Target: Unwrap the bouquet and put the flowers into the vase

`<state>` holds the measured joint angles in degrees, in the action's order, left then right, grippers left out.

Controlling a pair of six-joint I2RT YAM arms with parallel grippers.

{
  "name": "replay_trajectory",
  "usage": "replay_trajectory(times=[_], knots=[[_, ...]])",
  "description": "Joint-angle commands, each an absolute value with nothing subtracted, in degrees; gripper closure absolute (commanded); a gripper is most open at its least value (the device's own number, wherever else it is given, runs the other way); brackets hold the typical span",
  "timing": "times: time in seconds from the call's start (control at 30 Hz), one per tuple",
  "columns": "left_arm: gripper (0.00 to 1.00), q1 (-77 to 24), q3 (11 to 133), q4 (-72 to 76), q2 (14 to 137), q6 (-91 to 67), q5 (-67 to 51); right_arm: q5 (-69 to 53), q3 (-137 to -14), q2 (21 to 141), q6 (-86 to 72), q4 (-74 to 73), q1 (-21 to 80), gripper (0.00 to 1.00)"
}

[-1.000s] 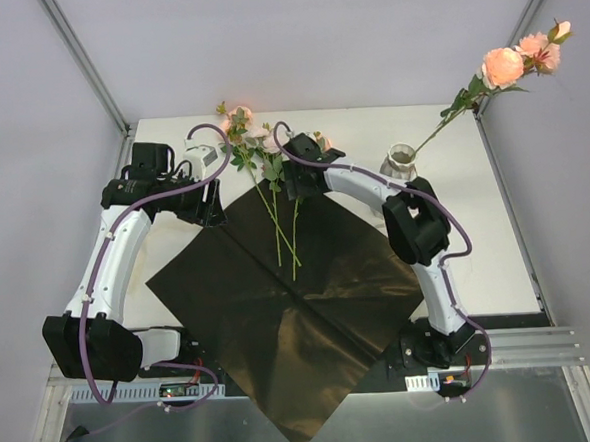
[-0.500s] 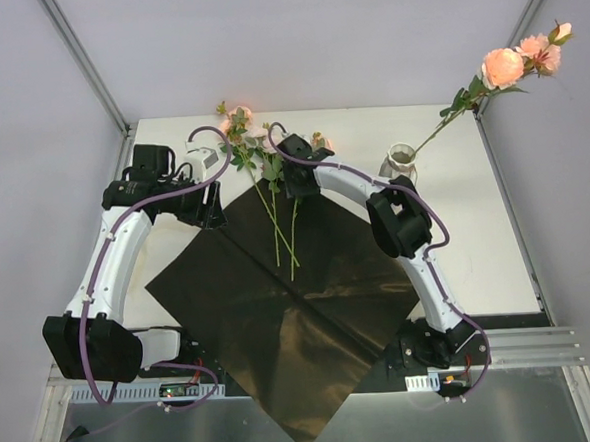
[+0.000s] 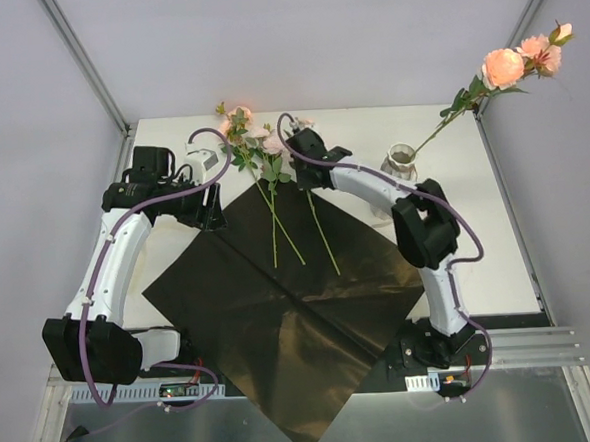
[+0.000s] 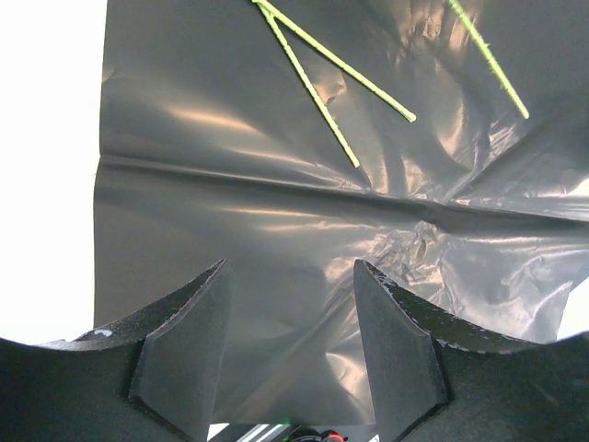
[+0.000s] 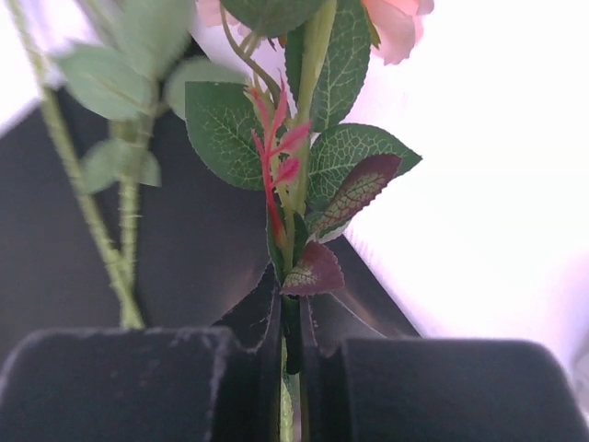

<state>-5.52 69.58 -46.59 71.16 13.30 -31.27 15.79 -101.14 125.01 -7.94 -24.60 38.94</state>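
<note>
Stem (image 5: 316,55) sits clamped in right gripper (image 5: 291,336), tail seemingly touching black paper (image 3: 281,312).

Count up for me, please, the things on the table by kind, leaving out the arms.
4 flower stems: one in the vase, one pinched in the right gripper, two loose on the black paper
1 vase
1 black paper sheet
Total: 6
</note>
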Motion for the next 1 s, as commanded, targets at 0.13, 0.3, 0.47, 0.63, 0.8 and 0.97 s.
replay_trajectory(times=[0.13,0.3,0.47,0.63,0.8,0.97], knots=[[0.46,-5.0,69.5,-47.1,68.7,14.3,-31.7,18.6,-100.2,99.2,8.6,-7.2,38.5,0.99],[0.45,-5.0,69.3,-47.1,68.7,14.2,-31.9,18.9,-101.0,90.8,20.1,1.4,37.0,0.99],[0.45,-5.0,69.4,-47.0,69.0,14.1,-32.4,22.4,-102.7,86.8,30.1,5.7,35.2,0.99],[0.46,-5.0,69.5,-47.1,69.2,14.4,-32.5,26.4,-95.6,83.4,37.8,17.6,33.7,0.99],[0.45,-5.0,70.1,-47.1,69.9,14.3,-32.9,30.8,-91.6,83.1,43.4,28.7,32.8,0.99],[0.45,-5.0,70.8,-47.1,70.2,14.4,-32.8,30.4,-90.4,84.0,41.7,31.5,31.2,0.99]])
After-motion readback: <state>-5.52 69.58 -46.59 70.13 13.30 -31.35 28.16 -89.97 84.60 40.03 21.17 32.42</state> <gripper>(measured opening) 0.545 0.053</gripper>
